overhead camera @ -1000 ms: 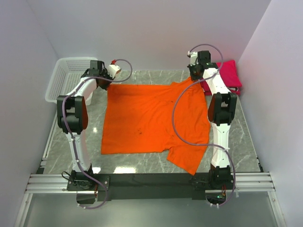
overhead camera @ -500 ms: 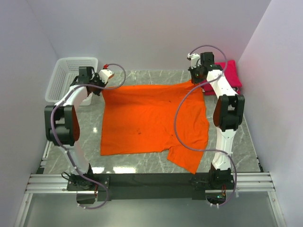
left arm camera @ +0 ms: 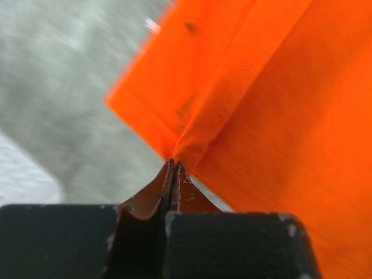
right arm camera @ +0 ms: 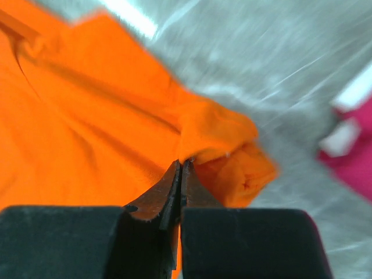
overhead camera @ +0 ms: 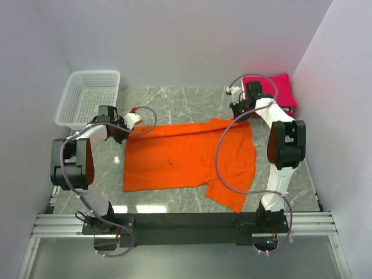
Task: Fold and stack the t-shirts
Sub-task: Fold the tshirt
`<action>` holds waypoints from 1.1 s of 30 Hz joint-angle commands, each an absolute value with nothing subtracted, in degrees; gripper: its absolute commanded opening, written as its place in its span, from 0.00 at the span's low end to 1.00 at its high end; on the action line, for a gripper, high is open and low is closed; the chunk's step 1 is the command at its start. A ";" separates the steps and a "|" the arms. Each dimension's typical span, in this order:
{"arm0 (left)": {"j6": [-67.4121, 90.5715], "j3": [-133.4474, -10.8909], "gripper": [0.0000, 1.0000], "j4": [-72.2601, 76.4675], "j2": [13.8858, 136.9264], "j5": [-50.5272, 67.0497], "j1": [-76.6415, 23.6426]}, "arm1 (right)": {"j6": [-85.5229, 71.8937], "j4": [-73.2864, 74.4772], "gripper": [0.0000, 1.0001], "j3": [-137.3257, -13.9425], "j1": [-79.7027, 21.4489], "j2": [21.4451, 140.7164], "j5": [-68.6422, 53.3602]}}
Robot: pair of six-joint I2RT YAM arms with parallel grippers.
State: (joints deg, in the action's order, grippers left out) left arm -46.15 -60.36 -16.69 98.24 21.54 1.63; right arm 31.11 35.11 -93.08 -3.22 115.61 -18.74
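Observation:
The orange t-shirt (overhead camera: pixel 186 157) lies spread on the marble table, its far edge lifted and folded toward the near side. My left gripper (overhead camera: pixel 124 131) is shut on the shirt's far left corner; the pinched cloth shows in the left wrist view (left arm camera: pixel 192 145). My right gripper (overhead camera: pixel 237 111) is shut on the far right corner, seen bunched at the tips in the right wrist view (right arm camera: pixel 215 131). Folded crimson-pink t-shirts (overhead camera: pixel 273 90) are stacked at the far right, also showing in the right wrist view (right arm camera: pixel 354 151).
A white mesh basket (overhead camera: pixel 87 99) stands at the far left corner. One sleeve (overhead camera: pixel 232 195) of the orange shirt hangs toward the near edge. White walls close in on both sides and the back.
Both grippers have pulled the shirt's far edge toward the near side, folding it over. The far strip of marble and more of the pink stack now show.

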 commanded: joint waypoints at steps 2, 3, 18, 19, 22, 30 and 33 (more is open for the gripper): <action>-50.71 -58.01 0.01 -15.46 98.16 20.75 1.67 | 35.50 34.10 0.00 -88.87 -2.72 113.20 -18.90; -50.80 -58.09 0.01 -15.82 98.70 20.57 1.58 | 35.94 34.71 0.00 -88.94 -2.81 113.81 -18.81; -49.84 -66.53 0.36 -24.78 100.37 22.06 1.58 | 28.31 54.40 0.49 -115.56 -0.35 124.87 -24.17; -49.40 -67.14 0.37 -24.87 100.72 22.41 1.67 | 27.43 54.58 0.49 -116.53 -0.26 125.76 -23.65; -48.34 -68.82 0.37 -25.31 101.95 22.50 1.58 | 25.49 55.63 0.48 -119.00 -0.26 129.10 -21.98; -47.02 -71.45 0.43 -26.19 103.53 23.38 1.58 | 24.87 56.87 0.54 -119.62 -0.35 133.33 -17.58; -46.85 -71.81 0.45 -26.54 103.27 24.17 1.50 | 25.14 56.87 0.55 -118.83 -0.44 133.33 -17.32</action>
State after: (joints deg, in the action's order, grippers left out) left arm -47.72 -69.17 -25.52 103.48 21.61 1.52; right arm 25.58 56.05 -118.04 -0.27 134.98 -18.55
